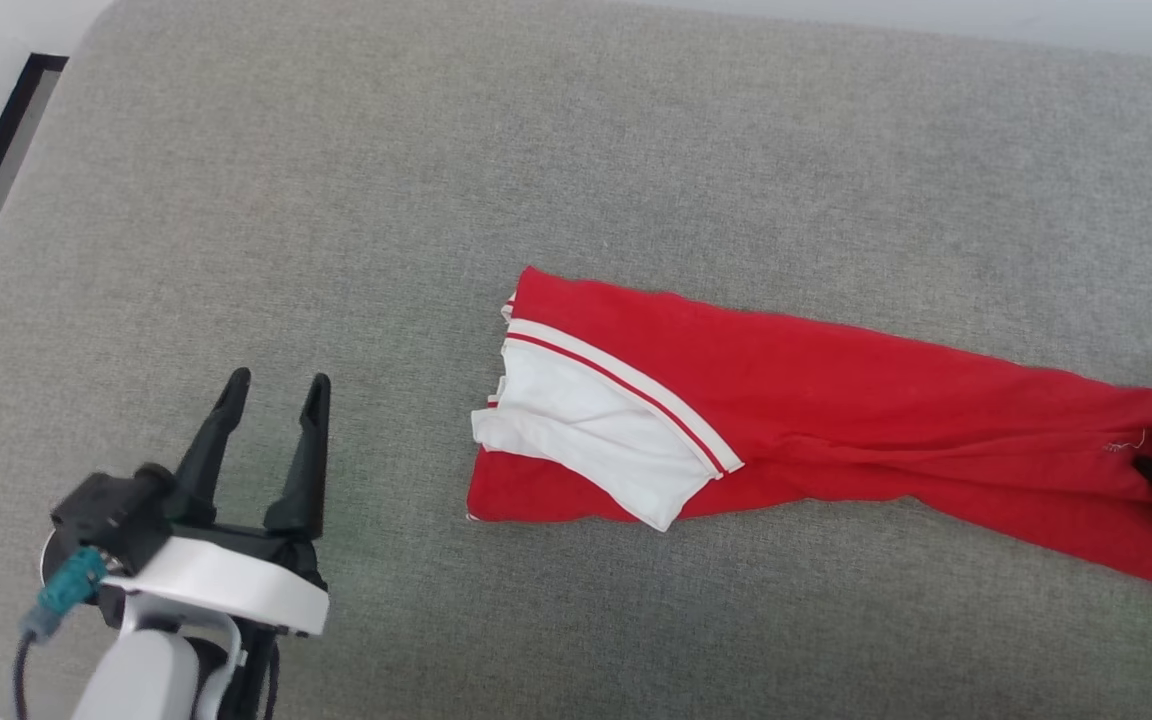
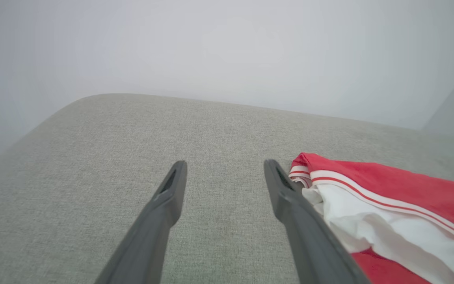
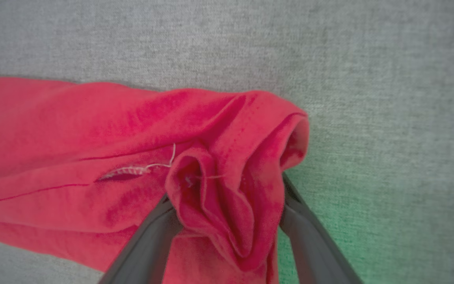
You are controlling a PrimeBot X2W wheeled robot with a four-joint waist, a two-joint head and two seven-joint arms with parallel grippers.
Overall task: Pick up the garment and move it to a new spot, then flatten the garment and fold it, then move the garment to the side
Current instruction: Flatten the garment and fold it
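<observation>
right gripper (image 3: 227, 187), two long dark fingers, has a bunched fold of the soft bright red cloth garment (image 3: 73, 134) between them, open and not pinching it, with a loose white thread (image 3: 148, 167) by a seam. left gripper (image 1: 272, 392) hangs spread and empty off to the left. the garment lies stretched long over the grey woven cushion (image 1: 536, 150), with its white panel (image 1: 586, 430) and striped trim (image 1: 626, 385) at the left end.

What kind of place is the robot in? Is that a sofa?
Probably a room indoors: the grey woven cushion has a rounded corner like a sofa or bed, a plain pale wall stands behind it, and the garment lies on it.
</observation>
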